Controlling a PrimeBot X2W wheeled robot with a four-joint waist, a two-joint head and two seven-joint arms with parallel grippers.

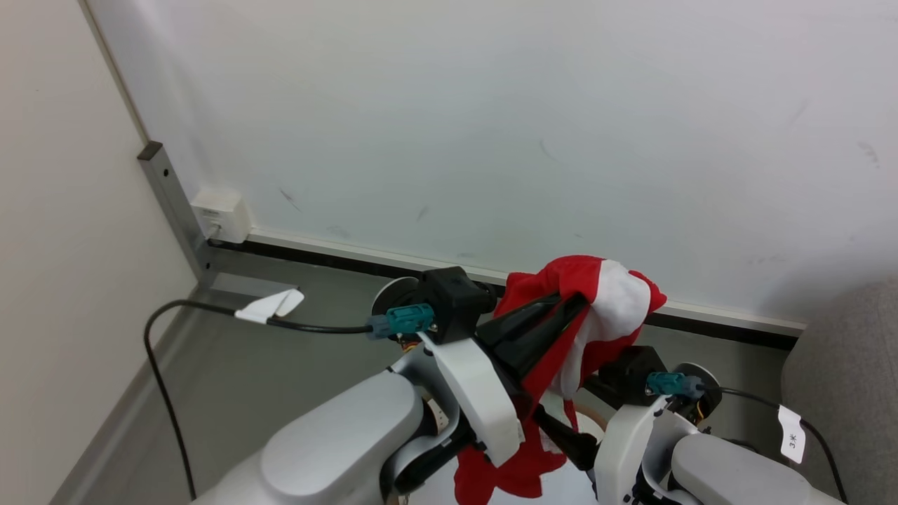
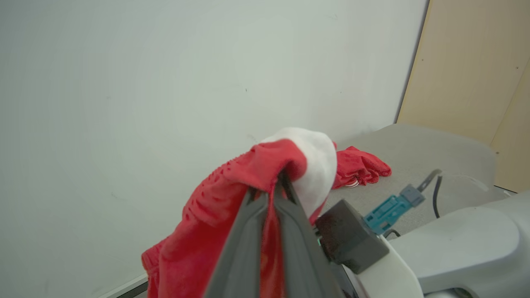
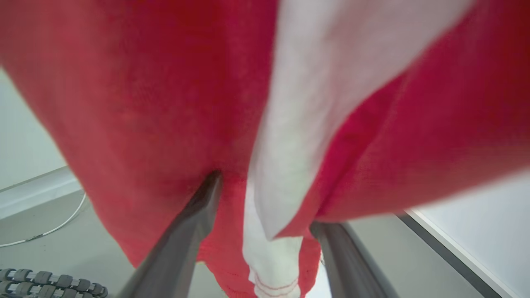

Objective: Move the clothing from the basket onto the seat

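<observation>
Clothing (image 2: 215,194) soft knit cloth; seat (image 2: 414,149) matt woven fabric.

Two rounded, pale grey forearms (image 1: 337,435) each end in a curved white wrist bracket (image 1: 477,400) that carries a black, box-shaped camera block (image 1: 456,294). A teal plug (image 1: 412,319) on each wrist feeds a thin black cable (image 1: 323,327). The left cable bears a folded white tag (image 1: 270,306), and the right cable a white label (image 1: 791,433) with small printed characters. The left gripper (image 2: 268,184) and the right gripper (image 3: 265,203) each have two long, smooth, dark grey fingers (image 3: 194,231) that taper toward the tips.
</observation>
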